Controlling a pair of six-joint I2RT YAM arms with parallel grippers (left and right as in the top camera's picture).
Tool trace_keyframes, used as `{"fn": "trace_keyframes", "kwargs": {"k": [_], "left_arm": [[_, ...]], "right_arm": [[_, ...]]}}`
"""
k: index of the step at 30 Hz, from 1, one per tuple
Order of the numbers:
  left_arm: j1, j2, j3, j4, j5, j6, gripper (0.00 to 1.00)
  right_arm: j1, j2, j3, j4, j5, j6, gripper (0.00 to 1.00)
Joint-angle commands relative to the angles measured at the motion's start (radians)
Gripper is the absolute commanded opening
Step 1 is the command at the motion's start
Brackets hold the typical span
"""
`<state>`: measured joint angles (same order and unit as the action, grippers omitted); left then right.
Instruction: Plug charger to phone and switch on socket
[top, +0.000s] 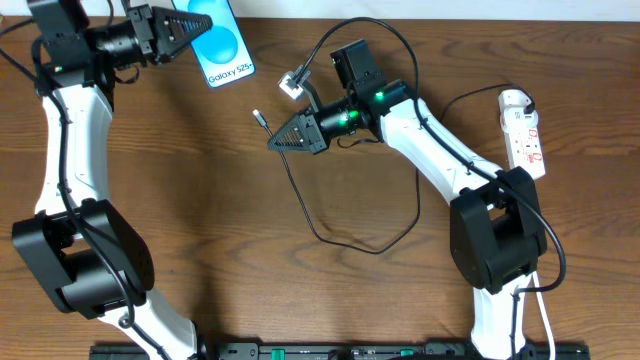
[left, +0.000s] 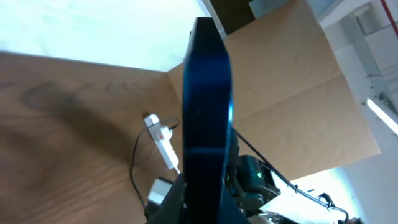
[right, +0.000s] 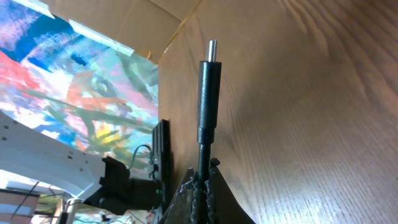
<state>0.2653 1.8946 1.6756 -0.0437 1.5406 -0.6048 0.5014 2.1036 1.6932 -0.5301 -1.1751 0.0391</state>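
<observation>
The phone (top: 220, 42), light blue screen with "Galaxy S25+", is held at the far left of the table by my left gripper (top: 172, 38), which is shut on it. In the left wrist view the phone (left: 208, 106) stands edge-on between the fingers. My right gripper (top: 278, 140) is shut on the charger cable near its connector tip (top: 258, 116). In the right wrist view the connector (right: 208, 93) sticks straight up from the shut fingers (right: 202, 180). The black cable (top: 340, 235) loops over the table to the white plug adapter (top: 292, 83). The socket (top: 524, 130), a white power strip, lies at the right edge.
The power strip's white cord (top: 535, 300) runs down the right arm base. Brown cardboard (left: 298, 93) stands beyond the table's right end. The power strip also shows small in the left wrist view (left: 163, 142).
</observation>
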Motion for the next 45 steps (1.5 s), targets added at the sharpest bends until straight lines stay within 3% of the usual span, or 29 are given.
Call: {"fn": "trace_keyframes", "kwargs": {"k": [1,16,24,45], "left_arm": [[-0.003,-0.034,0.010,0.131,0.030,-0.168,0.07],[-0.003,-0.034,0.010,0.454,-0.049,-0.602,0.07],[-0.003,-0.034,0.010,0.454,-0.046,-0.629,0.07],[-0.048,-0.034,0.010,0.454,-0.013,-0.555,0.07]], "right_arm": [[0.006,-0.005,0.006,0.033,-0.071,0.055,0.01],[0.003,-0.128,0.006,0.281,-0.082,0.199,0.01],[0.004,-0.136,0.006,0.443,-0.101,0.317,0.01],[-0.012,-0.136,0.006,0.452,-0.111,0.332,0.01]]}}
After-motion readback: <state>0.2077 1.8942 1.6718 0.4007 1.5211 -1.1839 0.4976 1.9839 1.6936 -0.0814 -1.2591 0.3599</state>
